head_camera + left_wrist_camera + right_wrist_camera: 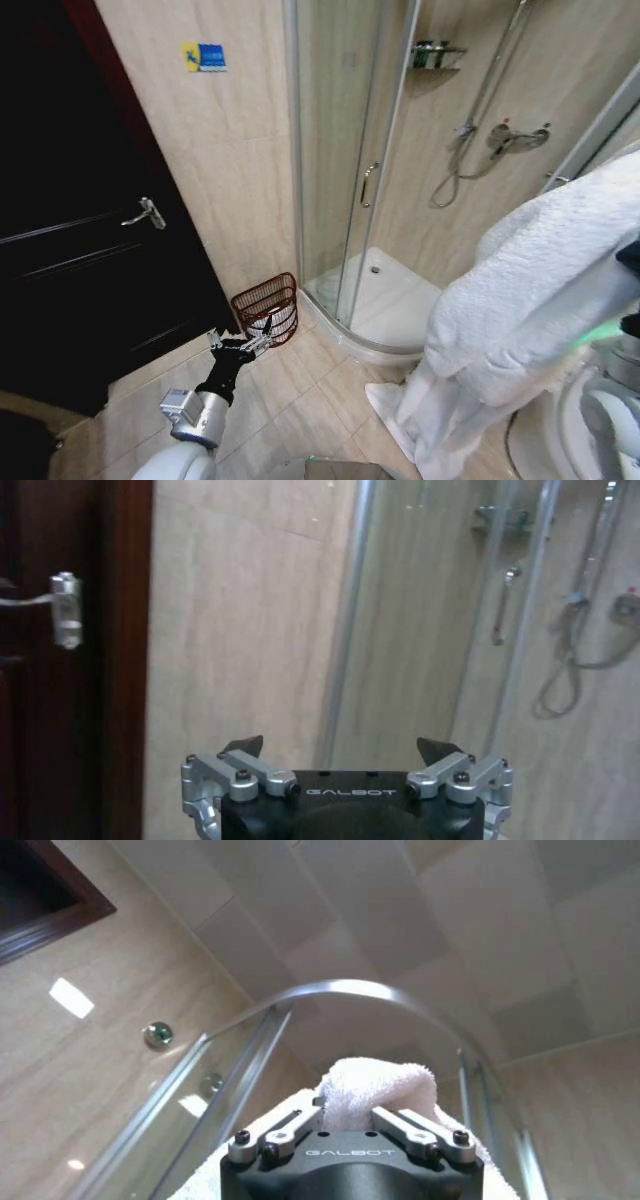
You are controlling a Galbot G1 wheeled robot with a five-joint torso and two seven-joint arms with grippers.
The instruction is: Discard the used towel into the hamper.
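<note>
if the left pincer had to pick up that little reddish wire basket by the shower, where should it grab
Probably the upper rim of the reddish-brown openwork wire basket, coming from above on the side facing the robot. The rim is the widest, open edge; the far side sits against the beige tiled wall. The open left pincer is still well above and short of it.

one towel (530, 290) hanging, one hamper (268, 308) sitting, two grippers showing: left gripper (247, 343), right gripper (348, 1121), one door (80, 230) standing

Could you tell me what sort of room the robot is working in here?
Most likely a bathroom: a glass shower enclosure with a hand shower, tiled walls, a hamper on the floor, and a white towel.
</note>
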